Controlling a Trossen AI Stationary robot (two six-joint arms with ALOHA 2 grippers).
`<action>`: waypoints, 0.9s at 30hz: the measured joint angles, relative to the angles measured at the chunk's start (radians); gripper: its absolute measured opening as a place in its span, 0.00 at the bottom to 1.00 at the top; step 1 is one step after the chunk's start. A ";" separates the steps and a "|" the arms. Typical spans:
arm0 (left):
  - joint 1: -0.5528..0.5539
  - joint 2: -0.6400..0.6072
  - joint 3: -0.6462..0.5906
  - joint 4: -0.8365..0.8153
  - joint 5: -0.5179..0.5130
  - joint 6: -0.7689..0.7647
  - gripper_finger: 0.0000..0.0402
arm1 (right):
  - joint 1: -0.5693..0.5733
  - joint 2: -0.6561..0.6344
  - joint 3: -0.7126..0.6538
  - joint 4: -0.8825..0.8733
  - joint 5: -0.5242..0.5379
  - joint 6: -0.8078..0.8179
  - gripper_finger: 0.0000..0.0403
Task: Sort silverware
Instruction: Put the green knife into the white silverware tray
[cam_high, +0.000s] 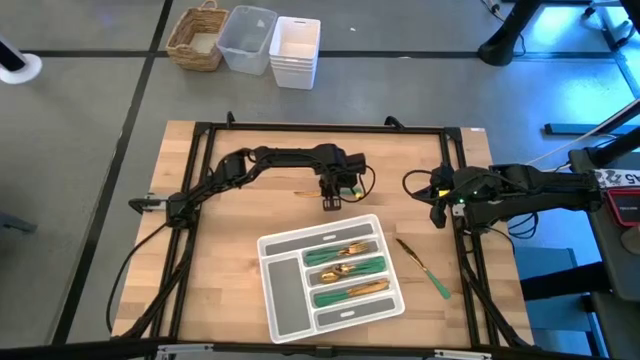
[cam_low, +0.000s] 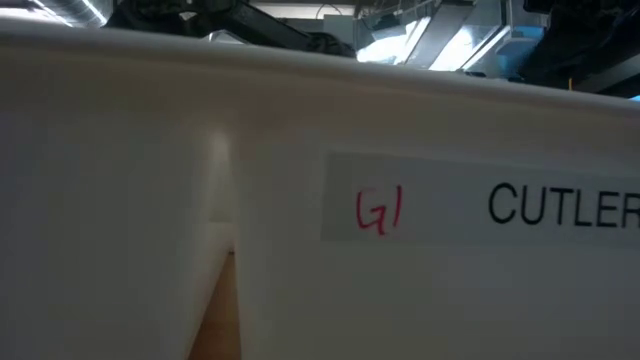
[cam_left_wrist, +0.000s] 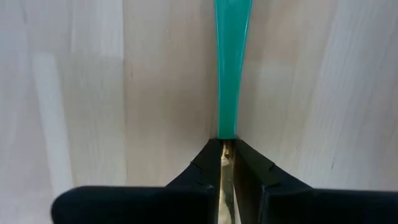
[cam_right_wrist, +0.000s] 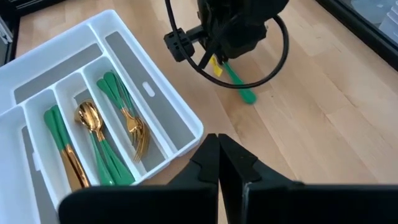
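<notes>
My left gripper (cam_high: 332, 203) points down at the table just beyond the far edge of the grey compartmented tray (cam_high: 270, 245) and is shut on one piece of silverware with a green handle (cam_left_wrist: 231, 62); its gold head shows past the fingers. Other silverware (cam_high: 345, 272) lies in three of the tray's compartments: forks, spoons and knives (cam_right_wrist: 93, 140). One more green-handled piece (cam_high: 425, 268) lies flat on the table to the right of the tray. My right gripper (cam_high: 440, 210) waits shut at the table's right side, above the wood, holding nothing (cam_right_wrist: 217, 165). My left gripper pinches the piece between its two fingers at the gold neck (cam_left_wrist: 226, 149), just past the end of the green handle. The fingers come from above, pointing down. The handle (cam_right_wrist: 239, 84) sticks out sideways from the fingers; whether its free end touches the wood I cannot tell.
A wicker basket (cam_high: 197, 38), a clear bin (cam_high: 247, 38) and a white bin (cam_high: 295, 50) stand on the floor beyond the table's far edge. The tray's white labelled wall (cam_low: 300, 250) fills the low view. Bare wood lies left of the tray.
</notes>
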 joint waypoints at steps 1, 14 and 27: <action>0.000 0.003 0.013 -0.002 0.001 0.000 0.04 | 0.000 0.000 0.000 0.000 0.000 0.000 0.00; -0.001 -0.004 0.091 -0.019 0.057 -0.002 0.00 | 0.000 0.000 0.000 0.000 -0.001 0.000 0.00; 0.000 -0.005 0.092 -0.077 0.055 -0.014 0.00 | 0.000 0.000 0.000 -0.001 -0.001 0.000 0.00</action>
